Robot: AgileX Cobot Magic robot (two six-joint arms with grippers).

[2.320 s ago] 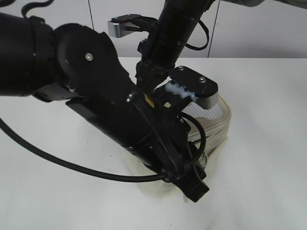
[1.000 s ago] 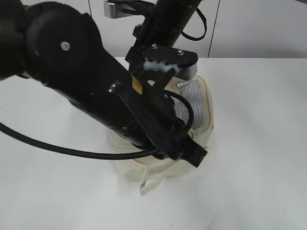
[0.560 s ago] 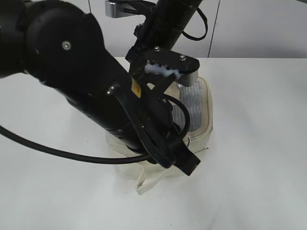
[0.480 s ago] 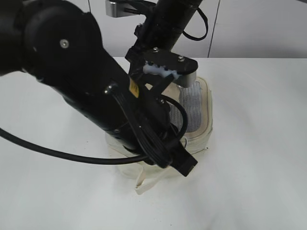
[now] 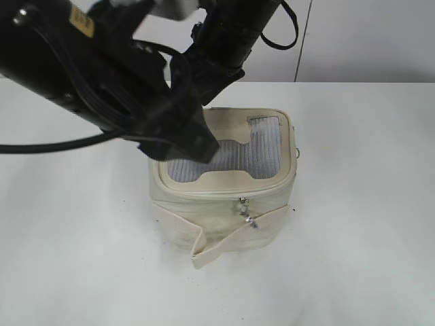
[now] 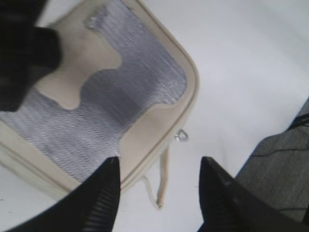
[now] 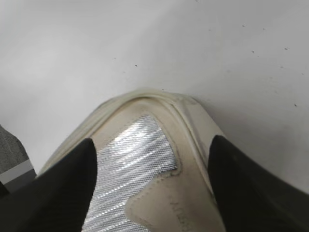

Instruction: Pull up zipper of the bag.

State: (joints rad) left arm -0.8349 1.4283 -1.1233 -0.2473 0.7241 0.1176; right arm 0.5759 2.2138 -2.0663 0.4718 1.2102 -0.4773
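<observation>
Tools left (image 6: 157, 193) and right (image 7: 152, 186) hover spread apart above bag (image 5: 224, 197), gripping nothing.

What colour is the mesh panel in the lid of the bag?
Grey, set in the cream lid of the bag; the mesh panel shows best in the left wrist view.

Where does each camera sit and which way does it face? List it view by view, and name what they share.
Exterior: raised front, slanting down at the bag and zipper; both black arms show.
Left wrist: above the lid, looking down; open left fingers frame a silver pull and strap.
Right wrist: low over the lid's corner; open right fingers show.
Shared: the grey mesh panel.
</observation>
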